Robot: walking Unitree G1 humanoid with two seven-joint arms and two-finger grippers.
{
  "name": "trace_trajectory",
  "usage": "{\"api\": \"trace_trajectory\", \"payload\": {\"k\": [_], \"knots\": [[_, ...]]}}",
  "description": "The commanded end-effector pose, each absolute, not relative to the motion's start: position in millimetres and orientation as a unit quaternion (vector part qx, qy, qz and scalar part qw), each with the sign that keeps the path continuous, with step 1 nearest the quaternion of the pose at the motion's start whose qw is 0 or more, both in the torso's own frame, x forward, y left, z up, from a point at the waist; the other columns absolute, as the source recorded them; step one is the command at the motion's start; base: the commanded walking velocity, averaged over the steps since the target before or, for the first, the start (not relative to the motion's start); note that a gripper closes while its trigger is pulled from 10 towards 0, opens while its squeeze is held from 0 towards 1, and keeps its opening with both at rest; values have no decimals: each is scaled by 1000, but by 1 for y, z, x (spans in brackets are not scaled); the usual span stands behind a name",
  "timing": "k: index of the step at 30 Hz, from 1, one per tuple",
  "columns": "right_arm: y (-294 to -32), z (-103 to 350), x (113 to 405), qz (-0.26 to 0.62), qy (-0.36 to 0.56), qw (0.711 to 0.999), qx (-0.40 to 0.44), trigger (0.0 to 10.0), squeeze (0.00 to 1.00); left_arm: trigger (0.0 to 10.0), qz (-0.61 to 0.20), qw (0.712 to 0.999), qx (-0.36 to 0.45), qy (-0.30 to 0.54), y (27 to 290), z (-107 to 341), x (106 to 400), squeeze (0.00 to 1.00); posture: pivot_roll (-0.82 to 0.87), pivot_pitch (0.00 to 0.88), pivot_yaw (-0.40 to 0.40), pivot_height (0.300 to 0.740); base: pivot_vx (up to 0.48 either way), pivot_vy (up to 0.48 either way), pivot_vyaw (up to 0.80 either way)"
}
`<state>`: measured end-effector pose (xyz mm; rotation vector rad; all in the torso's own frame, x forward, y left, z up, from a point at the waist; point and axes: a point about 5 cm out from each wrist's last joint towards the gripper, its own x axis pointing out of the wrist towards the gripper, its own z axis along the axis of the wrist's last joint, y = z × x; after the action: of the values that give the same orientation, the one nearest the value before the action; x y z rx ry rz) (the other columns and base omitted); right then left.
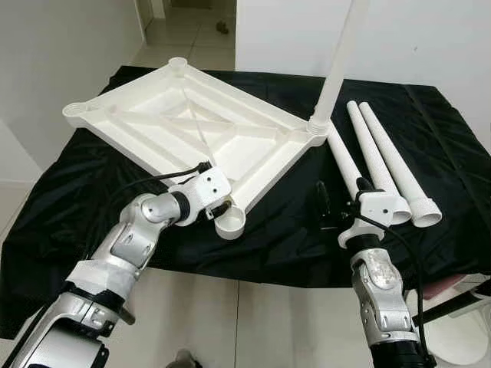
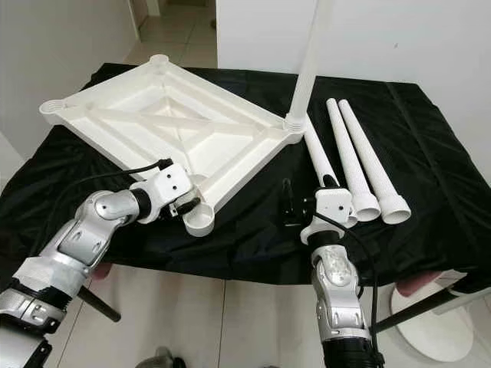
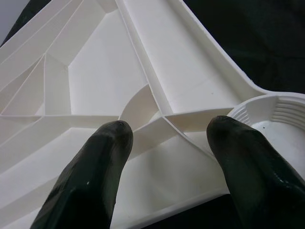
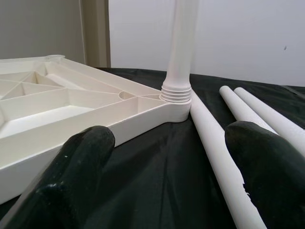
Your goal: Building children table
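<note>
- Left eye view: the upturned white ribbed plastic tabletop (image 1: 192, 126) lies on the black-clothed worktop (image 1: 69, 199), one white tubular leg (image 1: 337, 65) already upright in its right corner socket.
- Left gripper (image 3: 164, 157), fingers wide, hovers at the near empty socket (image 1: 229, 225).
- Right gripper (image 4: 167, 167), open and empty, faces three loose white plastic legs (image 1: 383, 165) (just beside the tabletop); best grasp one mid-shaft.

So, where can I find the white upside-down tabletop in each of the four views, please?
Left eye view: the tabletop is upper left of centre, on the black cloth.
Right eye view: the tabletop is again upper left of centre.
Left wrist view: its ribs lie close behind the open left pincer.
Right wrist view: its edge runs beyond the open right pincer to the upright leg.
Shared landmark: the black cloth.
</note>
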<state>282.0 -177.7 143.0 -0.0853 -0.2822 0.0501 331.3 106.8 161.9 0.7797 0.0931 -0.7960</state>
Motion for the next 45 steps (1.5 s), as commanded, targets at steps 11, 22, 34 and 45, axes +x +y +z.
{"api": "trace_trajectory", "payload": {"k": [11,22,34,45], "knots": [[-178,141,284,29,-133,990,-44,10000,0,10000,-355,859,365,54,117,163,333,0,95,44,-11,740,0,0,0],[-176,141,285,35,-133,989,-45,10000,0,10000,-291,897,331,41,126,175,348,0,93,30,-15,740,0,0,0],[-174,142,285,42,-135,989,-47,10000,0,10000,-279,864,414,68,116,146,353,0,75,15,-9,740,0,0,0],[-176,141,283,38,-133,989,-51,10000,0,10000,-350,826,437,67,90,130,341,0,67,26,-2,740,0,0,0]]}}
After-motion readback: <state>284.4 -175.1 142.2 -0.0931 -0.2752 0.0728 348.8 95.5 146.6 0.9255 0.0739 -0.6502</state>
